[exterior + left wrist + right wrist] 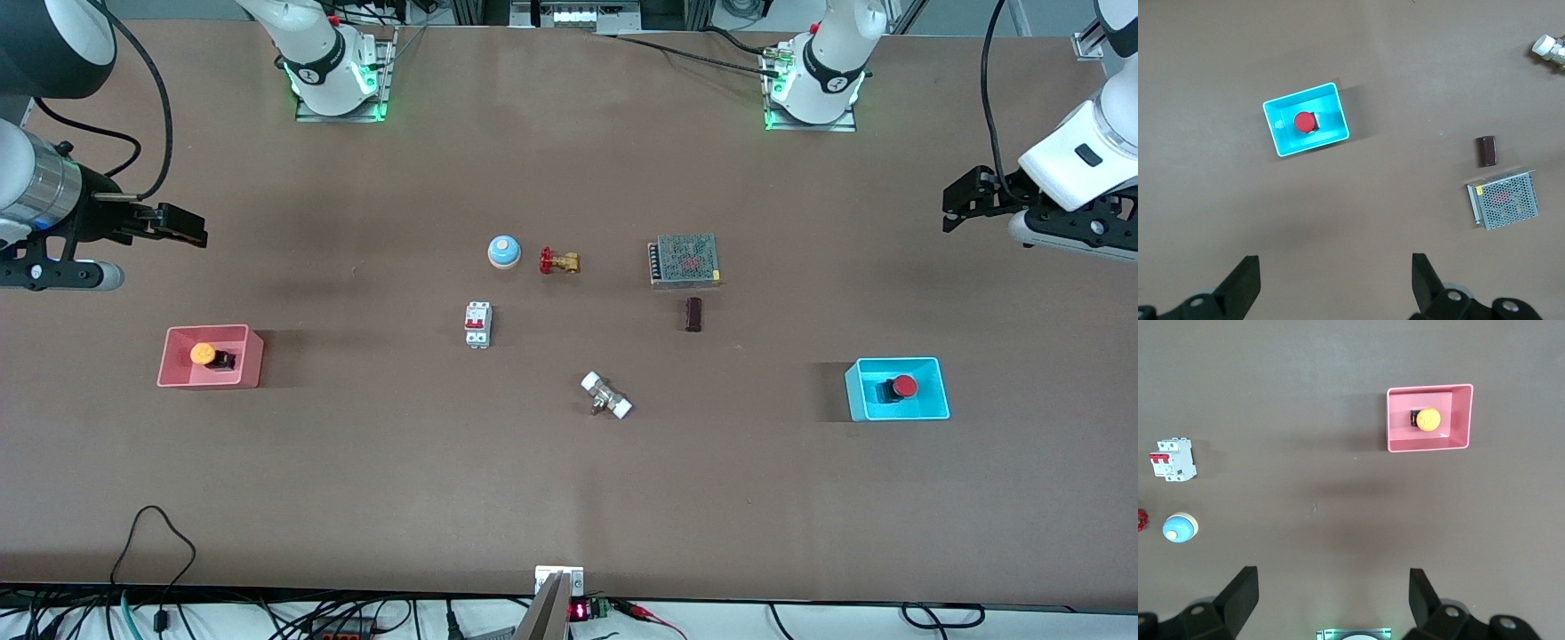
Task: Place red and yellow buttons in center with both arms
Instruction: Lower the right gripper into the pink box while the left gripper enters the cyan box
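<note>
The yellow button (206, 355) lies in a pink bin (210, 379) toward the right arm's end of the table. The red button (900, 387) lies in a cyan bin (898, 411) toward the left arm's end. The table's center (569, 324) is bare brown surface among small parts. My right gripper (182, 227) is open and empty, up over bare table beside the pink bin. Its wrist view shows the yellow button (1428, 419) in the pink bin (1428, 444). My left gripper (965, 200) is open and empty over bare table beside the cyan bin. Its wrist view shows the red button (1304, 122) in the cyan bin (1271, 130).
Around the center lie a blue domed bell (503, 252), a brass valve with a red handle (558, 261), a white breaker (477, 324), a mesh-covered power supply (684, 260), a dark block (694, 314) and a white-ended fitting (606, 396).
</note>
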Action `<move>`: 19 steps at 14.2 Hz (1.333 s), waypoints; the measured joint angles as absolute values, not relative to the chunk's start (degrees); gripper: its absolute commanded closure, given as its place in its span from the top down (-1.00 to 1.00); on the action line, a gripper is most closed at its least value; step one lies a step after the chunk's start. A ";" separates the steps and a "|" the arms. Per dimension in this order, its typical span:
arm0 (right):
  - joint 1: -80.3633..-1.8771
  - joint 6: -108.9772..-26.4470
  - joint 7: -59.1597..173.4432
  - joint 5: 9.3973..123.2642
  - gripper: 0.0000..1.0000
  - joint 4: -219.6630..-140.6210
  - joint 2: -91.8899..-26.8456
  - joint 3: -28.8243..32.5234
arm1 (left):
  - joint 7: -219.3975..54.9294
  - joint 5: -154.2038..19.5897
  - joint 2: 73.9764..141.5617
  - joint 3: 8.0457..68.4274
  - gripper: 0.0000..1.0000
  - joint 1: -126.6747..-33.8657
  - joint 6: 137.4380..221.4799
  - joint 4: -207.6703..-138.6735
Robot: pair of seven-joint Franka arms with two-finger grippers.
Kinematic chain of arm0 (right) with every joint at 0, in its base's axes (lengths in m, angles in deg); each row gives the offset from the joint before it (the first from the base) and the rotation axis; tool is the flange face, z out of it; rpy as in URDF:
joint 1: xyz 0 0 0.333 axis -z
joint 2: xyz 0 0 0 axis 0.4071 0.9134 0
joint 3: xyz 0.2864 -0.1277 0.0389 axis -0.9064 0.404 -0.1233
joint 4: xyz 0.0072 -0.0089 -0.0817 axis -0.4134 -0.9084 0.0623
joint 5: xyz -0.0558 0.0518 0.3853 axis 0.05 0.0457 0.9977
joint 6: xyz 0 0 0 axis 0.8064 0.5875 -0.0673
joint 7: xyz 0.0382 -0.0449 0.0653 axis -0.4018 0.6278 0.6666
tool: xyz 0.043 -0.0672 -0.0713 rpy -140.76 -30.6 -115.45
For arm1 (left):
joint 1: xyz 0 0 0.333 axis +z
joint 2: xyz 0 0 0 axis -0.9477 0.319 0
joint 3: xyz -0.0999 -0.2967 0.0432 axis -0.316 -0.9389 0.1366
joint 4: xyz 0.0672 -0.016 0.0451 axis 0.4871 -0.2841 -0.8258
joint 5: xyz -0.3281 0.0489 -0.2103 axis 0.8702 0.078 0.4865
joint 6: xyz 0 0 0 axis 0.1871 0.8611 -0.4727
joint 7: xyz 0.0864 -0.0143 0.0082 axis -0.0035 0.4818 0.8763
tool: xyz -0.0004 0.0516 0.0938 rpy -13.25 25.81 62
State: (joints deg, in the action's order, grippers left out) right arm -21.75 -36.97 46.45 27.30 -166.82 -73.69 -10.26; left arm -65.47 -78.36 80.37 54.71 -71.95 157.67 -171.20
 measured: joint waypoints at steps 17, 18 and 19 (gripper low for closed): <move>-17.04 -58.98 49.13 20.78 1.00 -177.18 -65.57 -10.00 | -65.51 -79.89 98.86 55.11 1.00 -71.95 160.50 -163.25; -15.79 -62.48 50.72 20.78 1.00 -178.76 -64.73 -9.94 | -65.66 -80.07 102.67 55.23 1.00 -71.88 163.43 -162.36; -14.68 -65.30 51.76 20.72 1.00 -180.14 -63.96 -9.85 | -66.24 -80.10 106.10 55.38 1.00 -71.59 166.05 -161.69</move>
State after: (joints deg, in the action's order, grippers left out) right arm -14.68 -65.30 51.76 20.72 -180.14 -63.96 -9.85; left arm -66.24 -80.10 106.10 55.38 -71.59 166.05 -161.69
